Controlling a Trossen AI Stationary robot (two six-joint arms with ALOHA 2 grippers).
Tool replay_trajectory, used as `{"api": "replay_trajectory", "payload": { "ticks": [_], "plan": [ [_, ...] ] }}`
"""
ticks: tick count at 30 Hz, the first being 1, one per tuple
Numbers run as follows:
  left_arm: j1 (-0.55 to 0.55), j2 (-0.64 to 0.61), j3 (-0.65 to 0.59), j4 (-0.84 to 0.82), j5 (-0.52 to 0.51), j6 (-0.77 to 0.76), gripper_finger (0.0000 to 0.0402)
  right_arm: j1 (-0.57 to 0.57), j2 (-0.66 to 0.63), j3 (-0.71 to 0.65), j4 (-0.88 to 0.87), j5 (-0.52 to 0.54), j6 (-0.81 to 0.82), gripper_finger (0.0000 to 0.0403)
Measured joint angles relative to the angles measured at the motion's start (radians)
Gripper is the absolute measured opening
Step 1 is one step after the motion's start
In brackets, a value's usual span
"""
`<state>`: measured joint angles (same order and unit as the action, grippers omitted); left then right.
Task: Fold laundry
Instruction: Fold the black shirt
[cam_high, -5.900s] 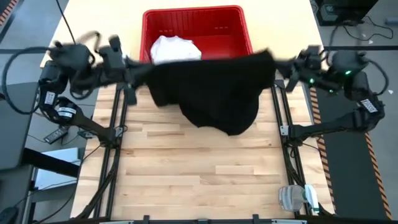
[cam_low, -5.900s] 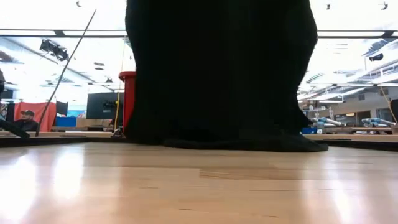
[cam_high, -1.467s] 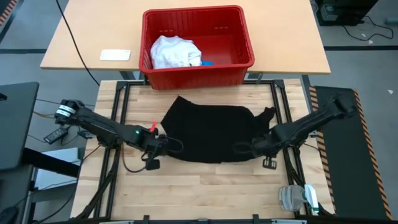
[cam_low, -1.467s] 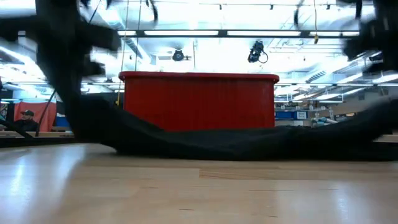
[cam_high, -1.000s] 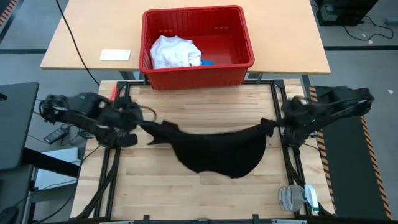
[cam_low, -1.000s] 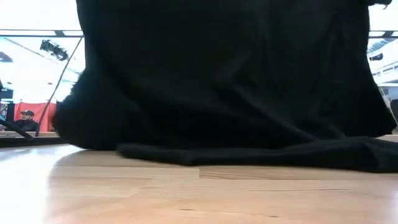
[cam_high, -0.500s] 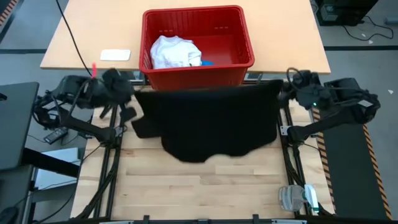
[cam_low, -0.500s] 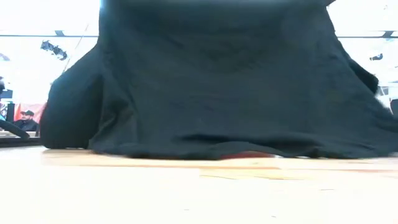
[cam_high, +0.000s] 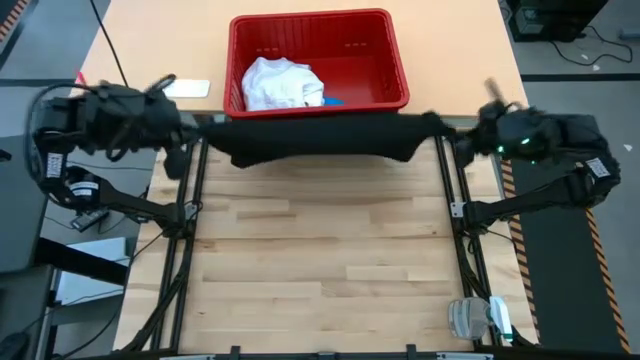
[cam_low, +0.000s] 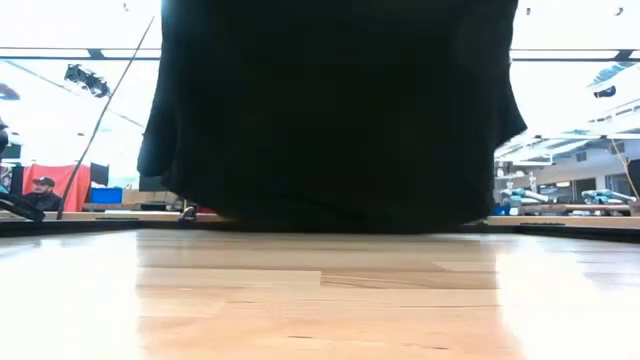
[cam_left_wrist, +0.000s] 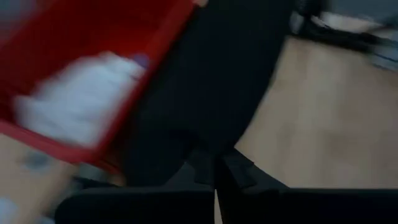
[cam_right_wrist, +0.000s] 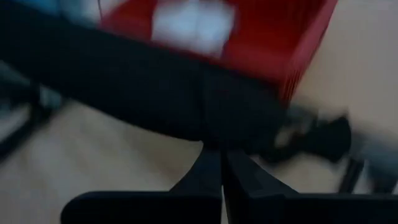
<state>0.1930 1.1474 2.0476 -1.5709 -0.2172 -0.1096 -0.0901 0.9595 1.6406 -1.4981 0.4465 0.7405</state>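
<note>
Near counter: one bare wooden counter (cam_high: 320, 270) up front, with one small grey-white device (cam_high: 478, 318) at its near right corner, too small to identify.
Black garment: one black garment (cam_high: 320, 138), stretched tight between the two arms over the counter's far edge, hanging as a dark curtain (cam_low: 330, 110) that fills most of the low view, its hem close to the wood.
Left gripper: the left gripper (cam_high: 188, 132) is at the cloth's left end, fingers (cam_left_wrist: 202, 168) clenched on the black garment.
Right gripper: the right gripper (cam_high: 462, 138) is at the right end, fingers (cam_right_wrist: 211, 168) pinched shut on the same garment.
Basket: one red basket (cam_high: 385, 45) just beyond the cloth, on the far counter.
In the basket: one crumpled white T-shirt (cam_high: 280, 82), and one small blue piece (cam_high: 333, 100) peeking out beside it, mostly hidden.
Far counter: one pale card (cam_high: 190, 88) left of the basket; no writing can be read on it.
Hard to see: both wrist views are blurred; the basket's front is cut off by the cloth.
Background: one person (cam_low: 42, 192) far off at the low view's left edge.
</note>
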Motion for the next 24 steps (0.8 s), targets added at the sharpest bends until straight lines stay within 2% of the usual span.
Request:
{"api": "replay_trajectory", "payload": {
  "ticks": [3, 5, 9, 12, 16, 18, 20, 24],
  "plan": [
    [-0.055, -0.038, -0.169, 0.001, 0.088, -0.154, 0.0, 0.042, -0.019, -0.124, -0.067, -0.168, 0.118, 0.0002],
    [-0.113, -0.062, -0.318, -0.001, 0.128, -0.267, 0.0, 0.088, -0.051, -0.241, -0.031, -0.279, 0.181, 0.0002],
    [-0.266, -0.088, -0.615, 0.0, 0.195, -0.512, 0.0, 0.222, -0.104, -0.475, 0.107, -0.425, 0.359, 0.0002],
    [-0.403, -0.087, -0.776, 0.009, 0.247, -0.723, 0.0, 0.349, -0.117, -0.607, 0.246, -0.471, 0.498, 0.0002],
    [-0.566, -0.086, -0.87, 0.113, 0.293, -0.885, 0.0, 0.454, -0.123, -0.671, 0.32, -0.462, 0.605, 0.0002],
    [-0.594, -0.086, -0.872, 0.122, 0.256, -0.908, 0.0, 0.46, -0.122, -0.675, 0.286, -0.42, 0.628, 0.0002],
    [-0.577, -0.088, -0.872, 0.11, 0.175, -0.911, 0.0, 0.442, -0.132, -0.675, 0.236, -0.355, 0.65, 0.0002],
    [-0.472, -0.089, -0.88, 0.051, -0.103, -0.972, 0.0, 0.365, -0.152, -0.675, 0.13, -0.218, 0.714, 0.0002]
  ]
}}
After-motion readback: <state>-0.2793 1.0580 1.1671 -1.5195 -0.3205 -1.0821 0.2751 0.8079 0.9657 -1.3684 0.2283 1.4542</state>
